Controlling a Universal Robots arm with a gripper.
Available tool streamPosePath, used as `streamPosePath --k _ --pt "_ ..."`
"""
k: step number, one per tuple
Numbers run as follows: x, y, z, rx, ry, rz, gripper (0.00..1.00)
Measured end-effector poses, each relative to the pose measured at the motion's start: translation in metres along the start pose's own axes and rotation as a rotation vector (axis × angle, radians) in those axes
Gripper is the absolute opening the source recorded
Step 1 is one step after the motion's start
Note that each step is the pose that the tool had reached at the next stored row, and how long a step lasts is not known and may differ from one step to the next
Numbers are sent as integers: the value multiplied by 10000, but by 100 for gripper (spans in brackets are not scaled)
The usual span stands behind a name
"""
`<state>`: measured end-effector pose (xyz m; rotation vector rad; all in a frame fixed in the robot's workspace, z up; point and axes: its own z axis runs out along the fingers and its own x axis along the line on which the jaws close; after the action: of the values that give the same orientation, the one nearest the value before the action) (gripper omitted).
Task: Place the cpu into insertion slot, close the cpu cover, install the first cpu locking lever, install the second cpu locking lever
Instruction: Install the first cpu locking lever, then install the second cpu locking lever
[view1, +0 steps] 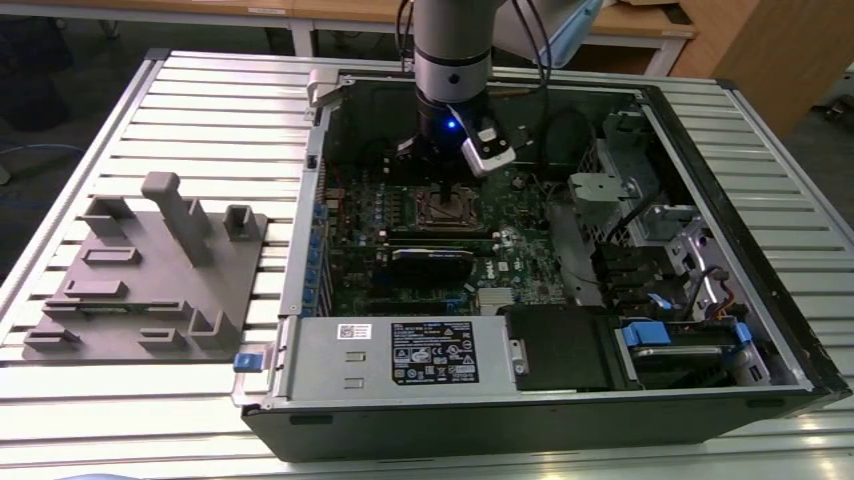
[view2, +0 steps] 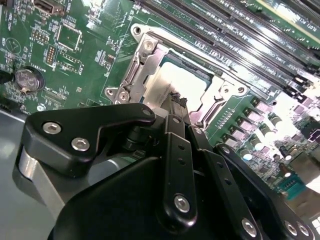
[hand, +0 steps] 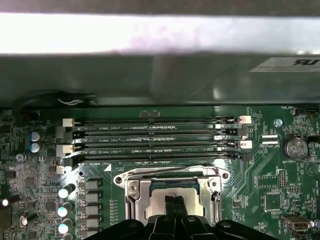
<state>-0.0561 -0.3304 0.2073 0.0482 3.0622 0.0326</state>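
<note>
Silvery square cpu (view2: 182, 82) is sitting in the metal-rimmed insertion slot (hand: 131, 188); black gripper (view2: 175, 98), fingertips together (seemingly pressing), is needing squareness.

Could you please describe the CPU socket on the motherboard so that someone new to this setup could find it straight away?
Look inside the open black computer case lying on the slatted metal table, at the green motherboard. Directly beneath the black gripper sits the insertion slot, a square recess with a silvery screwed-down metal rim around a dull silver square. Unlike the long narrow black card slots beside it, it is square and metal-framed.
</note>
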Motion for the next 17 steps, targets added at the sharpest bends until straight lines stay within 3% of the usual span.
streamPosePath --k 6,17 --pt "0 -2 0 -27 8 -356 11" --pt "0 -2 0 -31 8 -368 11"
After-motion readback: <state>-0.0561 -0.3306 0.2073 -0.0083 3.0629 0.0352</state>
